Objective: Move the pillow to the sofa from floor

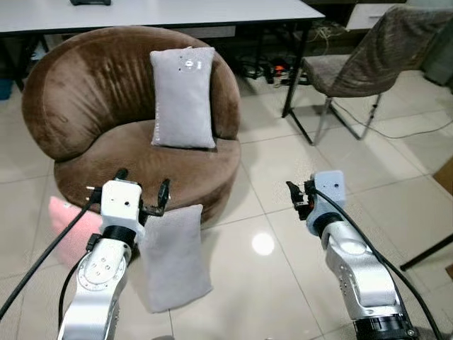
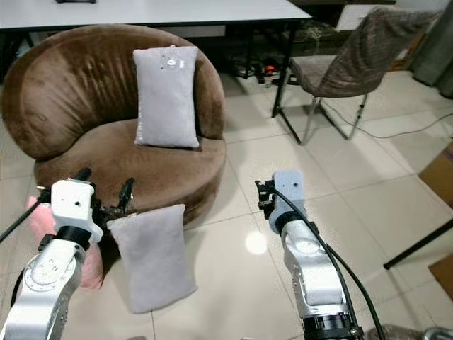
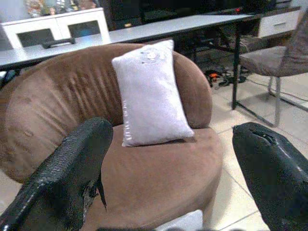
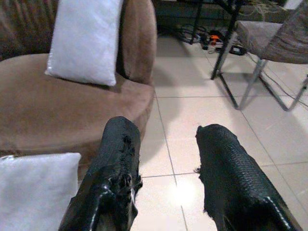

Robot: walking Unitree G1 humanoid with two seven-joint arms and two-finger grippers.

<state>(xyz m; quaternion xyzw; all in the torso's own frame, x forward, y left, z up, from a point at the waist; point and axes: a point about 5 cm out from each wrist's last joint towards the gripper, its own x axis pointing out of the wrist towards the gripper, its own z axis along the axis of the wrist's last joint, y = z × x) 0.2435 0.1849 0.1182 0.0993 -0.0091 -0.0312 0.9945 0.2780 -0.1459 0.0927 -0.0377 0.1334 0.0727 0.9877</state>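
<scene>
A grey pillow (image 1: 173,256) stands on the tiled floor (image 1: 283,212), leaning against the front of the round brown sofa (image 1: 92,92), where a second grey pillow (image 1: 184,95) sits upright. The left gripper (image 1: 143,190) hovers just above the floor pillow's top edge with jaws spread, holding nothing. The right gripper (image 1: 294,195) hangs over bare tiles well to the side, its jaws also spread.

Surroundings: furniture and floor items.
A white table (image 1: 163,14) stands at the far side. A grey chair (image 1: 382,57) stands far right, cables (image 1: 272,71) beneath the table beside it. A pink cushion (image 1: 71,223) lies near left on the tiled floor (image 1: 283,177).
</scene>
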